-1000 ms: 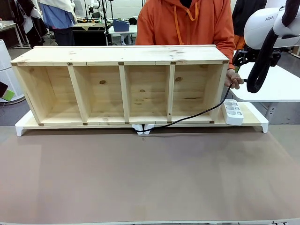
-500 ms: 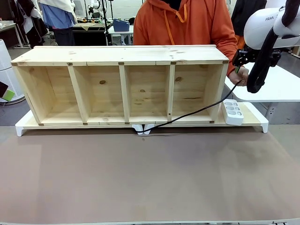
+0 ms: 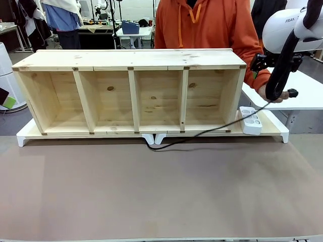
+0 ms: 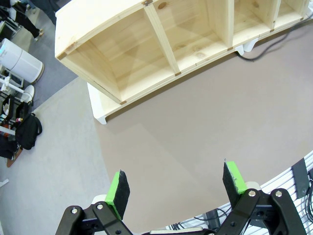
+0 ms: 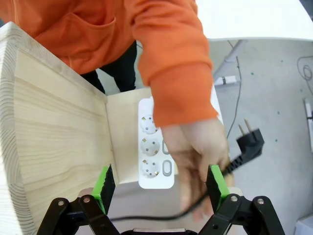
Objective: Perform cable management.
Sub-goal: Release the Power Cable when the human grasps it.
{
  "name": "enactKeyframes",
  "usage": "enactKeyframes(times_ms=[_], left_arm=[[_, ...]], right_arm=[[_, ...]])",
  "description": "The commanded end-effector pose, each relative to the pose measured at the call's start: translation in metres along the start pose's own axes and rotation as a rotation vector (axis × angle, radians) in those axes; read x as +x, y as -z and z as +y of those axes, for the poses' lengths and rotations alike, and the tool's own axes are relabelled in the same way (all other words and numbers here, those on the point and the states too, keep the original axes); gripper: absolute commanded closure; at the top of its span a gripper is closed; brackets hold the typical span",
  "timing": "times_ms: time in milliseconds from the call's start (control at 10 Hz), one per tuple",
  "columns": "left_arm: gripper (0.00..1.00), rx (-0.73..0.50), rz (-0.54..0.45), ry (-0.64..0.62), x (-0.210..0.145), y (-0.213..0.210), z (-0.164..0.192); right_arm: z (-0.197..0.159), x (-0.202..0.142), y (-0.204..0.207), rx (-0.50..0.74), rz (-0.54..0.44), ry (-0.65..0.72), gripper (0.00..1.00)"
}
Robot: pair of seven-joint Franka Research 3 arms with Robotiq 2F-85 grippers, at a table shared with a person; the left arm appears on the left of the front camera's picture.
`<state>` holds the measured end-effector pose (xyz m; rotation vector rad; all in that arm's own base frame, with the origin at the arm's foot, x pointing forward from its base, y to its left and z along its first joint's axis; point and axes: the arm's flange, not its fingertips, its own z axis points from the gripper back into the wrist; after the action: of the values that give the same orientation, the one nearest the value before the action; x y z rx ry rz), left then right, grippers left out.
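Two claws show, both spread wide and holding nothing. The left claw (image 4: 176, 188) hangs high over bare brown table (image 3: 161, 191), its green pads (image 4: 118, 187) well apart, looking down on the left end of the wooden shelf (image 3: 131, 59). The right claw (image 5: 161, 183) hovers above the right end of that shelf, its pads on either side of the person's hand (image 5: 198, 152) without touching it.

The shelf lies along the far side of the table on a white base (image 3: 22, 137), its four open compartments facing the near side. A white power strip (image 3: 251, 121) sits on the base just beside the shelf's right end.

The cable (image 3: 202, 133) runs from a loop on the table near the middle of the shelf's front edge, passes rightward along the base in front of the rightmost compartment, then rises past the power strip to the person's hand (image 3: 267, 92). The hand, out of an orange sleeve (image 5: 171, 63), grips the cord just behind its black plug (image 5: 249, 142), which juts to the right with two pins showing, in the air and apart from the power strip.
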<state>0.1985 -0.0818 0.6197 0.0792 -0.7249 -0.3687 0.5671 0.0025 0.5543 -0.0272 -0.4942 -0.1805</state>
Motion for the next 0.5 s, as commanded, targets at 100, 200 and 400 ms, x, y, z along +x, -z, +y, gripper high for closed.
enactKeyframes(times_ms=[100,200,400], left_arm=[[0.0,-0.01,-0.01,0.002,0.0017,0.0005,-0.0004],[0.0,-0.01,-0.01,0.002,0.0017,0.0005,-0.0004],[0.0,-0.01,-0.01,0.002,0.0017,0.0005,-0.0004]], right_arm=[[0.0017,-0.0006,0.0016,0.0,0.006,0.004,0.04],[0.0017,-0.0006,0.0016,0.0,0.006,0.004,0.04],[0.0017,-0.0006,0.0016,0.0,0.006,0.004,0.04]])
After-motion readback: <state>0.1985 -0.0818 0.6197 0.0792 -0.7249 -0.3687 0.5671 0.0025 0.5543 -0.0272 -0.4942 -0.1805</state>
